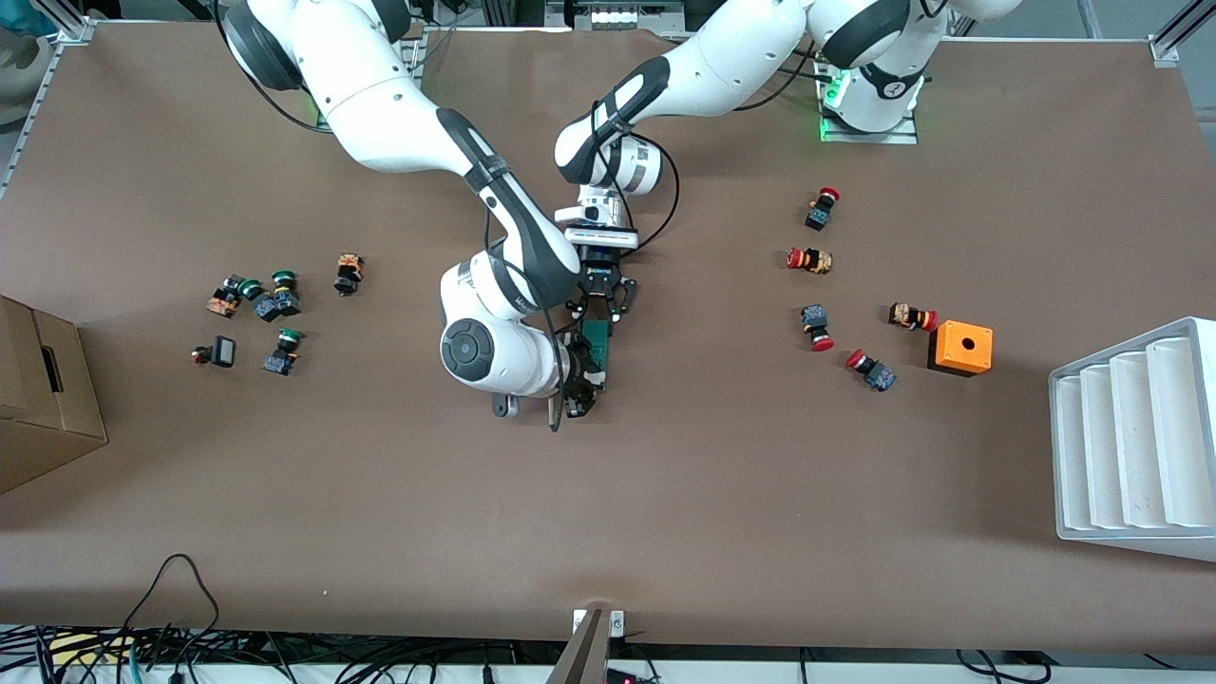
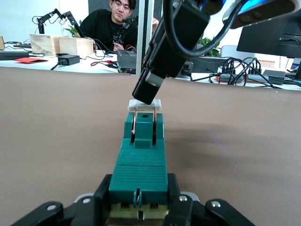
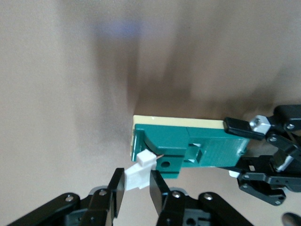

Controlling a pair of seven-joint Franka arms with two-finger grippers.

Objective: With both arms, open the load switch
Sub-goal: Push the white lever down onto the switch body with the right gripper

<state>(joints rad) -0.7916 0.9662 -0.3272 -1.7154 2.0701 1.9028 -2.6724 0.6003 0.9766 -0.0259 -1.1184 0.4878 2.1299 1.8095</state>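
The load switch (image 1: 598, 344), a narrow dark-green block, is held just above the middle of the table between both grippers. My left gripper (image 1: 600, 309) is shut on one end of the green body (image 2: 141, 155), with a black finger (image 2: 102, 193) pressed against each side. My right gripper (image 1: 584, 380) is shut on the white piece (image 3: 136, 176) at the other end of the load switch (image 3: 197, 146). In the left wrist view the right gripper (image 2: 148, 92) comes down onto that white piece (image 2: 157, 102). The right wrist view shows the left gripper (image 3: 237, 150) clamping the green end.
Several red-capped push buttons (image 1: 809, 259) and an orange box with a hole (image 1: 961, 347) lie toward the left arm's end, next to a white ribbed rack (image 1: 1135, 437). Green-capped buttons (image 1: 275, 294) and a cardboard box (image 1: 43, 399) are at the right arm's end.
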